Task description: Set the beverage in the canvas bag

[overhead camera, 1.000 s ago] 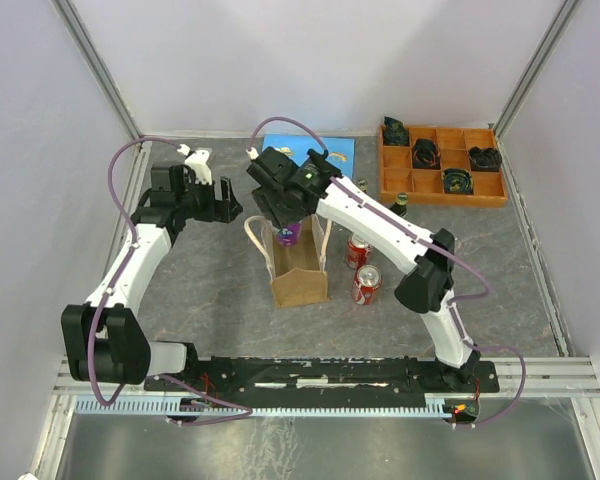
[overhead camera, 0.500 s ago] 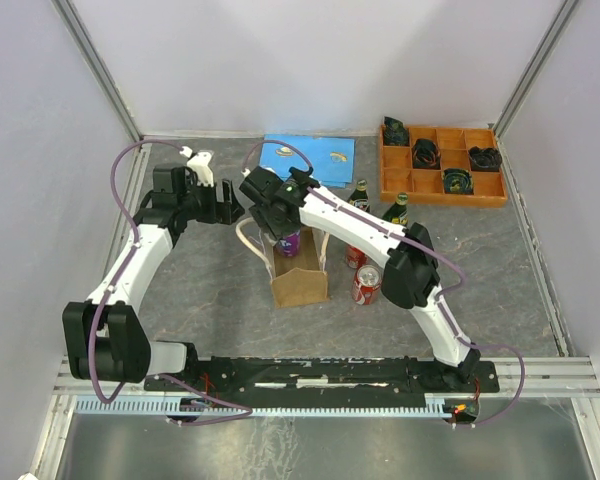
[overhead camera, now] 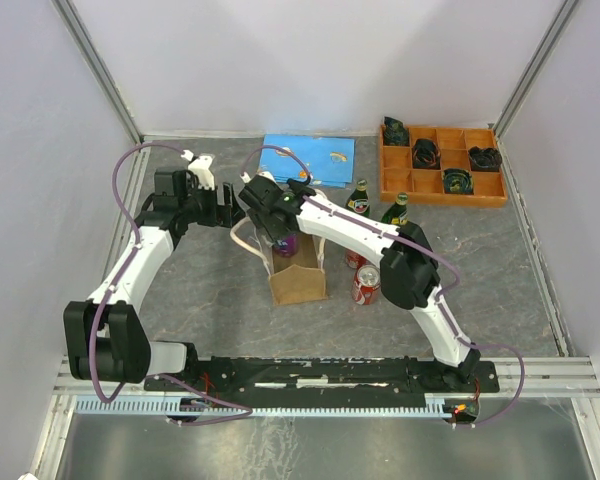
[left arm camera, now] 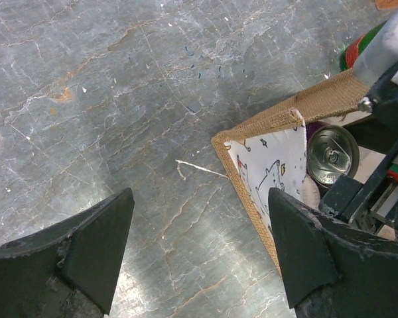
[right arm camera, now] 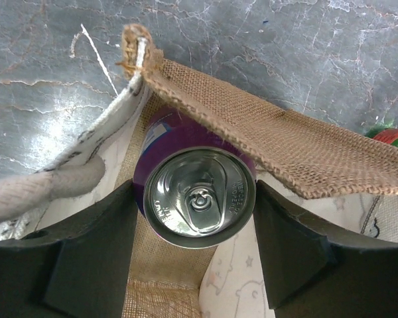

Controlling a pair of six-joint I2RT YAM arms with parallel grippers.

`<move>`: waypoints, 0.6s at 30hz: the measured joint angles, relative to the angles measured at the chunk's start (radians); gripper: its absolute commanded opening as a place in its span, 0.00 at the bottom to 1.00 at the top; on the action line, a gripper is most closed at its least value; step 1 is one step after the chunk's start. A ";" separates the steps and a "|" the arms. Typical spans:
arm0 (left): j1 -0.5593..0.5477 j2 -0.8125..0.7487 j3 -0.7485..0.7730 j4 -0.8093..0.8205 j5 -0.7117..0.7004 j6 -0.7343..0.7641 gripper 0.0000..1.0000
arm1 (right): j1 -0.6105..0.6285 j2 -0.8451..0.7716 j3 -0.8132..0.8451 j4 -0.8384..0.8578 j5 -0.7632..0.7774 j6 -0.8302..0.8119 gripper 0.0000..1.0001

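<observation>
— Where's the can?
— The purple can (right arm camera: pixel 199 197) stands top-up in the mouth of the bag (overhead camera: pixel 298 278), at the middle of the overhead view. From the right wrist its silver lid fills the centre, with the burlap rim crossing the upper right. I can't tell whether its base reaches the bag's bottom.
— Is it held?
— Yes. The right gripper (overhead camera: pixel 278 222) has a finger against each side of it, closed to the can's width.
— And the other one?
— The left gripper (left arm camera: pixel 199 245) is spread wide, with only grey table (left arm camera: pixel 119 99) between its fingers. It hangs just left of the bag; the bag's corner and the can show at the right of its view.
— What's around?
— Red cans (overhead camera: pixel 366 284) just right of the bag, green bottles (overhead camera: pixel 360 197) above them, an orange tray (overhead camera: pixel 450 200) upper right, a blue sheet (overhead camera: pixel 308 150) top centre.
</observation>
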 measured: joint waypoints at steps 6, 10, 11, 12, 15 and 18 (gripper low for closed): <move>0.000 -0.004 -0.011 0.005 0.000 0.000 0.88 | 0.000 -0.038 -0.078 0.084 0.010 0.002 0.00; -0.005 -0.006 -0.016 0.006 0.002 0.000 0.88 | 0.000 -0.046 -0.101 0.124 0.010 0.004 0.16; -0.006 -0.006 -0.017 0.006 0.002 0.000 0.88 | 0.000 -0.046 -0.102 0.128 0.009 0.004 0.24; -0.008 -0.006 -0.017 0.007 0.003 0.000 0.88 | 0.000 -0.046 -0.103 0.132 0.009 0.004 0.32; -0.011 -0.006 -0.017 0.010 0.007 0.000 0.88 | 0.000 -0.046 -0.105 0.140 0.005 0.004 0.50; -0.014 -0.006 -0.020 0.013 0.014 0.000 0.89 | 0.000 -0.053 -0.118 0.152 -0.003 0.005 0.58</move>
